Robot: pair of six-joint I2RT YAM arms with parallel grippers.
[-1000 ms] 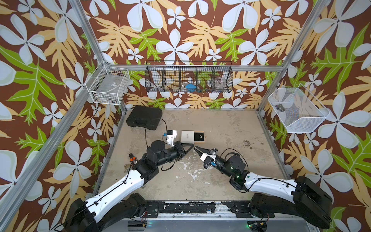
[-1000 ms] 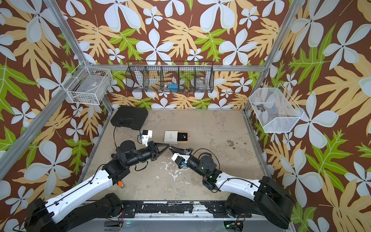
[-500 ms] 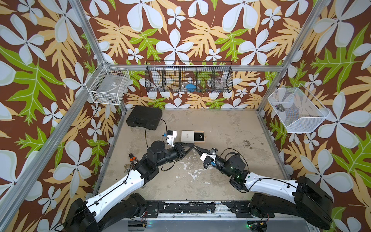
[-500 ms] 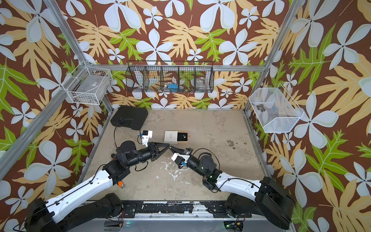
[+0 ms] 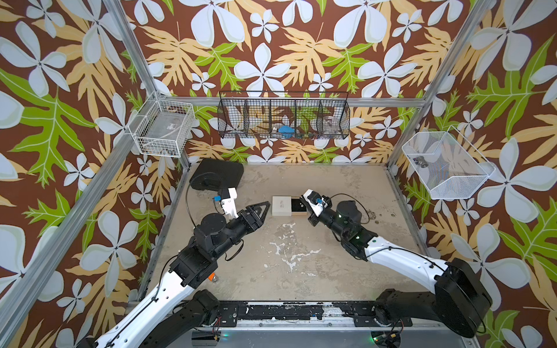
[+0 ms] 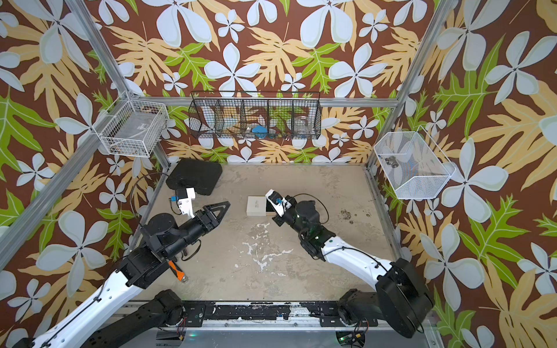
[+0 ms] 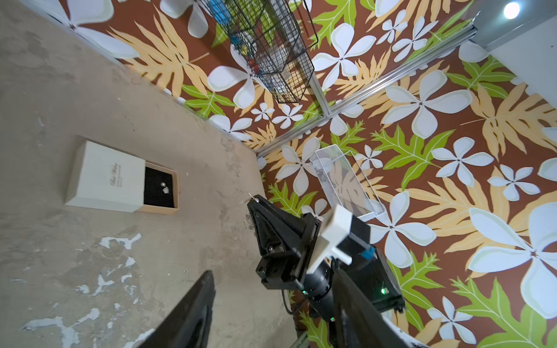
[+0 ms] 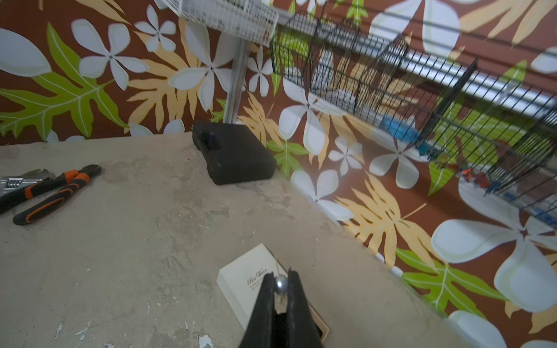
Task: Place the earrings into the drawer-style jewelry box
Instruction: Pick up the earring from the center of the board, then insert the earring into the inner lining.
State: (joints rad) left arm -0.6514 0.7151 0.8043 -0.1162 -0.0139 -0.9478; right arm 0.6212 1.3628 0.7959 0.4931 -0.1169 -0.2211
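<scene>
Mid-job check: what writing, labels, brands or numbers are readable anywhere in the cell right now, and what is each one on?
"Best Wishes": script print on the white sleeve of the jewelry box, legible in both wrist views.
Smaller line beneath it on the same sleeve: too small to read.
Dark print on the flat item in the white wire basket: too blurred to read.
Nothing else legible.

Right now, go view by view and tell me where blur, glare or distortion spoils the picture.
Right wrist view: the black wire basket is smeared by blur, while the jewelry box print and the earring in the right gripper read fairly sharp. Left wrist view: a lamp flares white in one corner; the rest is clear. Both top views: even light, soft shadows, sharp.
</scene>
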